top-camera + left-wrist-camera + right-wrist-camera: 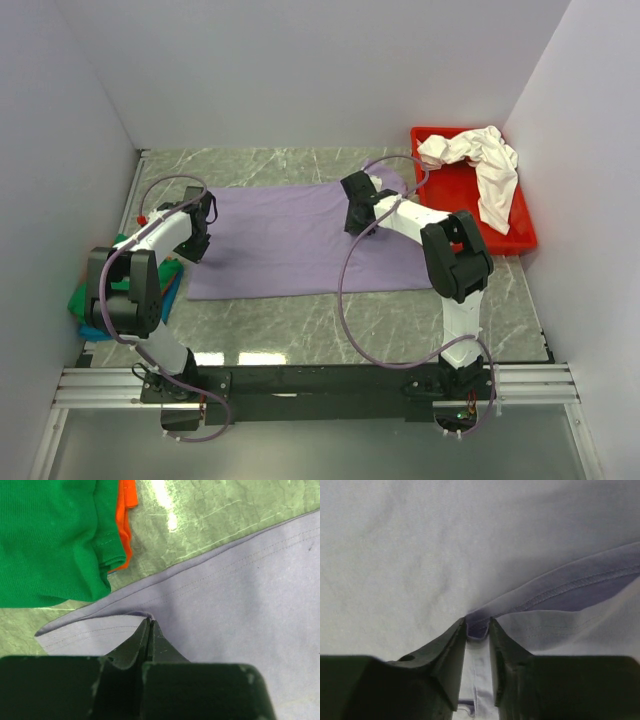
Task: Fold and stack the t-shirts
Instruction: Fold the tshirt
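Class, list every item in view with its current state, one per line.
purple t-shirt: spread flat on table.
white t-shirt: crumpled, draped over red tray.
green t-shirt: folded, atop orange t-shirt.
left gripper: shut on purple t-shirt's edge.
right gripper: pinching a purple t-shirt fold.

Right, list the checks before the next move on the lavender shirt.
1. Left gripper shut on the edge of the lavender shirt: ok.
2. Right gripper with a fold of it between its jaws, firm pinch: cannot tell.
3. Lavender shirt flat between the grippers: ok.
4. Green shirt outside the left grip: ok.
5. White shirt in the red tray, away from both arms: ok.
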Robot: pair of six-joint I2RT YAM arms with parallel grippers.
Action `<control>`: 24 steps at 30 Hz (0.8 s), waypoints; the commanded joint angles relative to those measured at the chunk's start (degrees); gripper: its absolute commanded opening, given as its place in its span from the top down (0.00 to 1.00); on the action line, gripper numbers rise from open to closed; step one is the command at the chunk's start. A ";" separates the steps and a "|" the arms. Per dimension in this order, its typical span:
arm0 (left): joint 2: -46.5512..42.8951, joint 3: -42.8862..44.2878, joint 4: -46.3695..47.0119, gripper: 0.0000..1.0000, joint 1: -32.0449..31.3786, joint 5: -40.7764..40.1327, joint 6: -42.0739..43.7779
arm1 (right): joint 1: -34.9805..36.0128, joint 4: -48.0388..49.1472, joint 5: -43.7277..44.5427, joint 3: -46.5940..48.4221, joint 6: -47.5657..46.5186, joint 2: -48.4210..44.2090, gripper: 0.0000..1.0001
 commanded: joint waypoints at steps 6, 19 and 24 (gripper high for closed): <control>-2.30 -0.81 0.53 0.99 -0.17 -0.02 0.47 | 0.11 -1.06 3.67 -0.70 -0.19 -3.05 0.96; -4.94 -1.60 -0.35 0.99 -0.17 -0.72 -0.23 | 0.11 -4.84 8.24 0.17 -0.81 -10.95 1.00; -5.56 -1.86 -0.79 0.99 -0.17 -1.08 -0.49 | 0.20 -5.72 8.77 1.93 -0.98 -11.05 1.00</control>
